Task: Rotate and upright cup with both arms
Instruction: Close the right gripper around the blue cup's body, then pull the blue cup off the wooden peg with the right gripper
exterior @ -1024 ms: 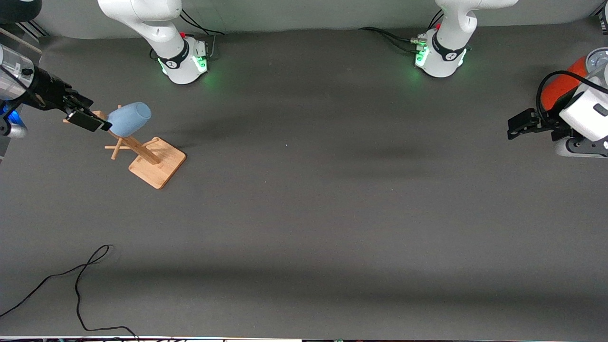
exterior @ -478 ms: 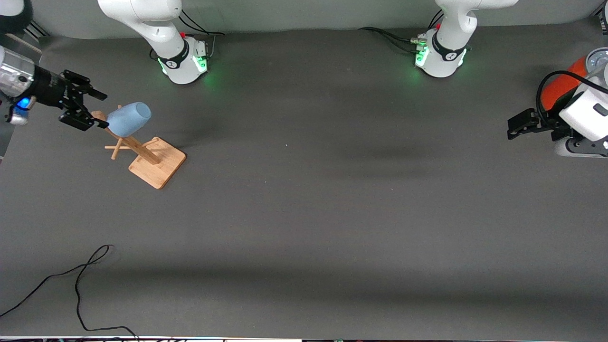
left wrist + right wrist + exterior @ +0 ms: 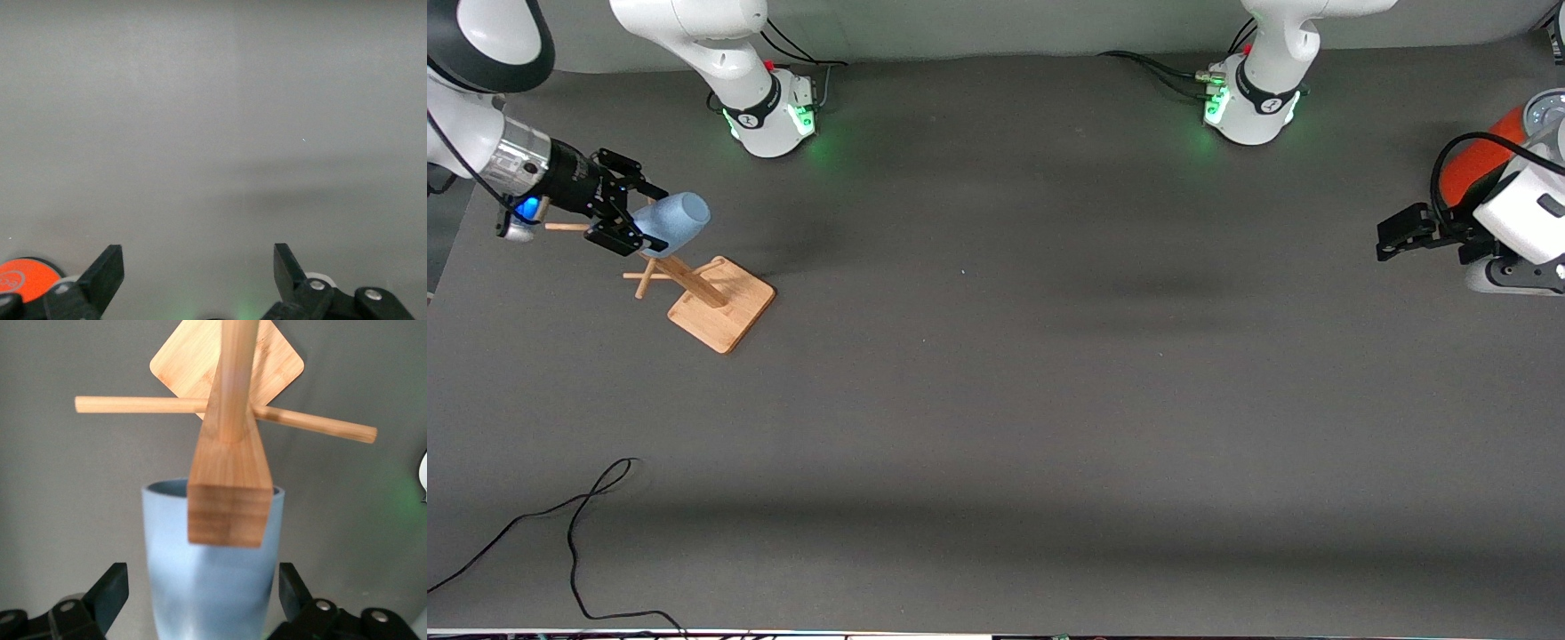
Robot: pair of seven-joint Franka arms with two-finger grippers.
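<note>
The light-blue cup hangs tilted on its side on a peg of the wooden rack toward the right arm's end of the table. My right gripper is open, with one finger on each side of the cup and not closed on it. In the right wrist view the cup fills the gap of the right gripper, and the rack's post stands in front of it. My left gripper is open and empty at the left arm's end; it waits there.
A big orange-red part of the left arm sits beside its wrist and shows in the left wrist view. A black cable lies near the table's front edge at the right arm's end.
My right gripper has moved in toward the cup and turned, so its open fingers now straddle the cup. The cup, the rack and the left arm have not moved.
</note>
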